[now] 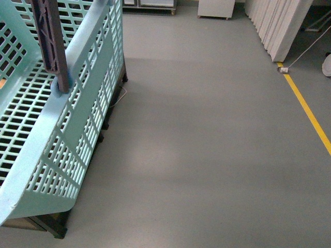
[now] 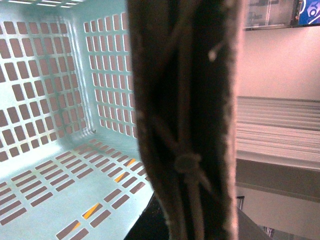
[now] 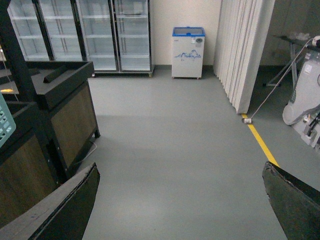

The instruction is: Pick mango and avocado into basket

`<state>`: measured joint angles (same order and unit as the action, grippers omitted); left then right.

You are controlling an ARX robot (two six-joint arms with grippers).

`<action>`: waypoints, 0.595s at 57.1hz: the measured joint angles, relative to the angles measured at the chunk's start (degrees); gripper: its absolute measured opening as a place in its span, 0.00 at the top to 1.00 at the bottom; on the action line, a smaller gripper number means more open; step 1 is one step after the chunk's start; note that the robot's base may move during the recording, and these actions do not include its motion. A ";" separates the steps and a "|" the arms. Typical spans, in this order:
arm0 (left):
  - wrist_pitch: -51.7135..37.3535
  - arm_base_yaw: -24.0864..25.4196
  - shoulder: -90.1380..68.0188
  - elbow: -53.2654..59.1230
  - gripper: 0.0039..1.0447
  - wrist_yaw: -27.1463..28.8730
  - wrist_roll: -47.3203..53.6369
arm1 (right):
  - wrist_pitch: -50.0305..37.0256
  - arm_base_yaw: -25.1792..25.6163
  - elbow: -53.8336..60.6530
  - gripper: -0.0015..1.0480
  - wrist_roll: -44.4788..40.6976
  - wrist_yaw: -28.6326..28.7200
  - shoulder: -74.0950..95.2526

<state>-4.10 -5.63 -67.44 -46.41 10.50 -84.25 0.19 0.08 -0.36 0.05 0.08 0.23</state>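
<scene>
The light turquoise basket (image 1: 67, 129) fills the left of the front view, tilted and held up, with a brown handle (image 1: 51, 41) rising from its rim. In the left wrist view its slotted walls and floor (image 2: 60, 115) show empty, and the brown handle (image 2: 190, 120) fills the middle, very close; my left gripper is shut on it, its fingers hidden. My right gripper (image 3: 180, 200) is open and empty, its two dark fingers (image 3: 70, 205) spread wide over bare grey floor. The mango and the avocado are out of view.
A dark wooden display stand (image 3: 60, 115) is at the left, also under the basket (image 1: 46, 225). Glass-door fridges (image 3: 90, 35) and a small chest freezer (image 3: 187, 52) stand at the back. A white folding partition (image 1: 282, 26) and a yellow floor line (image 1: 307, 111) run at the right.
</scene>
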 joint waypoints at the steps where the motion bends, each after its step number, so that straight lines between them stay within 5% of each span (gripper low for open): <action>1: 0.00 0.00 0.04 0.00 0.95 0.02 0.00 | -0.02 0.00 0.00 0.07 -0.02 0.00 0.00; 34: 0.00 -0.48 0.04 0.02 0.95 -1.31 -0.55 | -0.02 -0.02 0.00 0.07 0.00 -0.24 0.00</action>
<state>-4.10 -6.11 -67.40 -46.39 9.19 -84.79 0.16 0.05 -0.36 0.05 -0.16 0.23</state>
